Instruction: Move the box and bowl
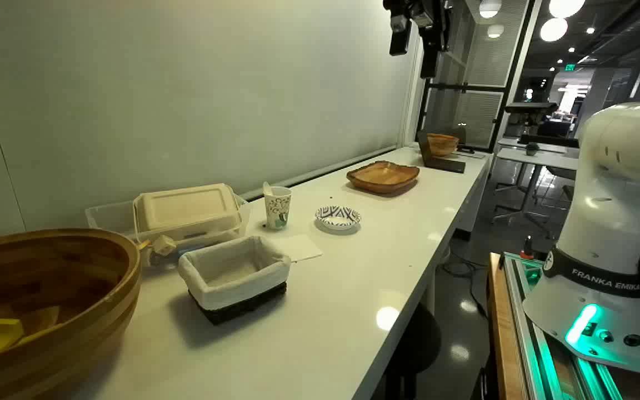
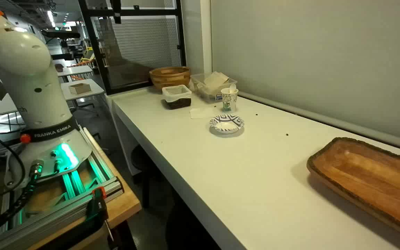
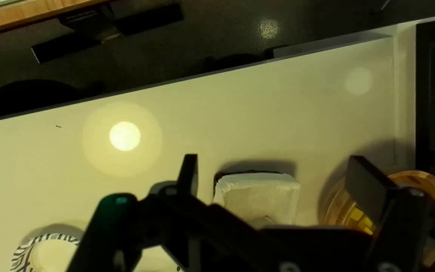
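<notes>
The box has white cloth-like lined walls over a dark base and stands upright on the white table. It also shows in an exterior view and in the wrist view, its near part hidden by the gripper body. The large brown wooden bowl, with yellow pieces inside, stands beside the box at the table's end. It shows in an exterior view and partly behind a finger in the wrist view. My gripper is open and empty, high above the table, its fingers less far apart than the box is wide.
A clear bin with a beige clamshell stands by the wall near box and bowl. A paper cup, napkin, patterned bowl and wooden tray lie along the table. A laptop and small brown bowl stand farther away.
</notes>
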`<action>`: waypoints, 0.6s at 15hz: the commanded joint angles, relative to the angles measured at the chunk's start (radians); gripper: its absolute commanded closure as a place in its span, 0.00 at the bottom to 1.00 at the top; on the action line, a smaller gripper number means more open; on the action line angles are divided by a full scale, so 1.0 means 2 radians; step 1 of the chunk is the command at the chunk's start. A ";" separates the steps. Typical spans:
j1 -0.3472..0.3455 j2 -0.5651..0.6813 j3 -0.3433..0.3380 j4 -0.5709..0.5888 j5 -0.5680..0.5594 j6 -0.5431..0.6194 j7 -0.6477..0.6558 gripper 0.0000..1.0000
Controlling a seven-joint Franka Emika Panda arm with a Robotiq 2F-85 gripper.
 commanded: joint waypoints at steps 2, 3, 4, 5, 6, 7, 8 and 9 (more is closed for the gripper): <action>-0.010 0.000 0.007 0.002 0.004 -0.003 -0.005 0.00; -0.010 0.000 0.007 0.002 0.004 -0.003 -0.005 0.00; -0.010 0.000 0.007 0.002 0.004 -0.003 -0.005 0.00; -0.010 0.000 0.007 0.002 0.004 -0.003 -0.005 0.00; -0.010 0.000 0.007 0.002 0.004 -0.003 -0.005 0.00; -0.011 0.014 0.006 0.002 0.011 0.010 -0.007 0.00; -0.017 0.021 0.011 0.000 0.012 0.027 0.005 0.00; -0.022 0.034 0.015 -0.002 0.010 0.048 0.011 0.00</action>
